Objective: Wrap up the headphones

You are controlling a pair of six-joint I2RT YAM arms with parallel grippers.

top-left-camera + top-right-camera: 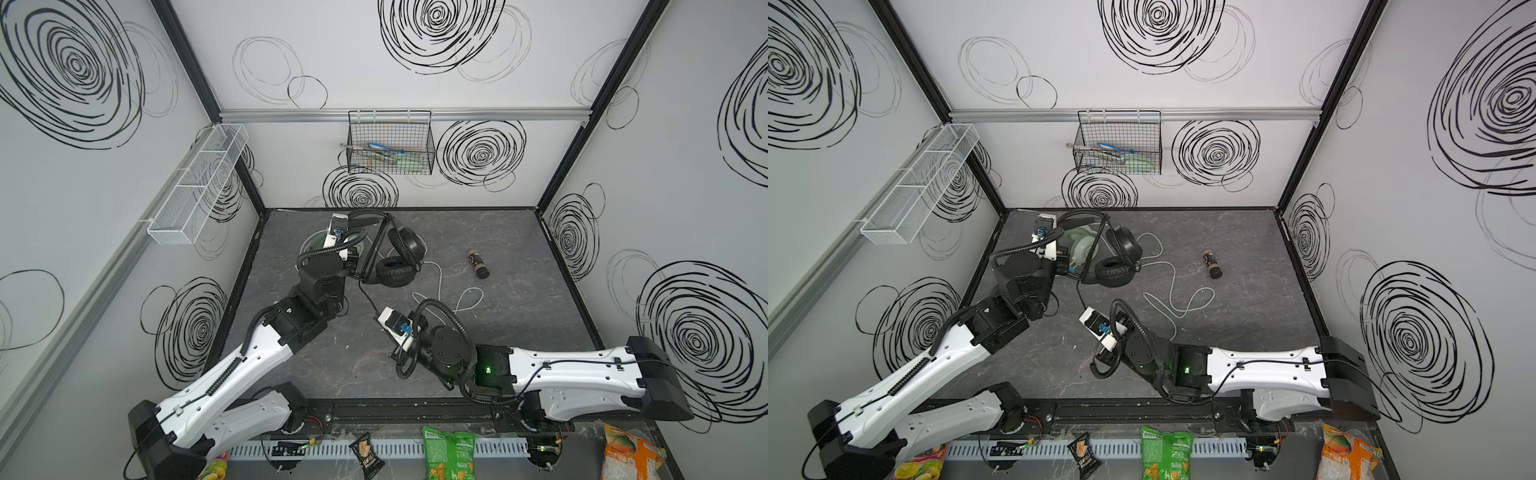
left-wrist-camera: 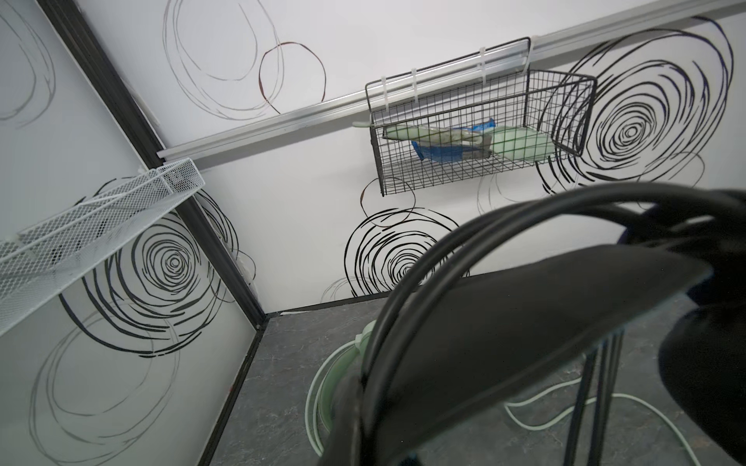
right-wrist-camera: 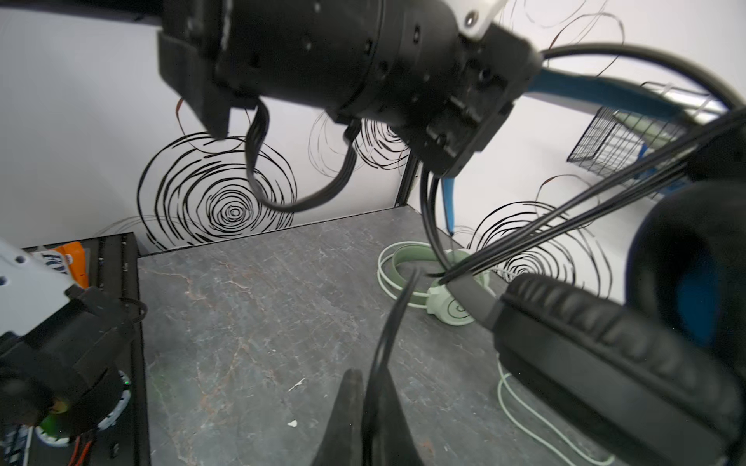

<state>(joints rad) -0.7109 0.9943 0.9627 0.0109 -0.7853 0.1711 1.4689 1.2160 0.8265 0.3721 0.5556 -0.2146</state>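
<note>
The black headset (image 1: 399, 257), at eleven o'clock on the worktop (image 1: 498, 332), is clamped by the left gripper (image 1: 355, 266); its black cable (image 3: 389, 331) is pinched between the right gripper's (image 3: 371, 423) fingers (image 3: 349, 419). Light tension and neat turns are advised.

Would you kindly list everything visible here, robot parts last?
black-and-blue over-ear headphones: one, black, table's far left
thin black cable: one, black, trailing from that headset
mint-green headphones: one, green, beside them
pale cable: one, whitish, mid-table
small brown bottle: one, brown, right of centre
black wire basket: one, black, back wall
white mesh basket: one, white, left wall
snack packets: four, mixed, near edge
left gripper: shut on that headset's band
right gripper: shut on that black cable
</note>
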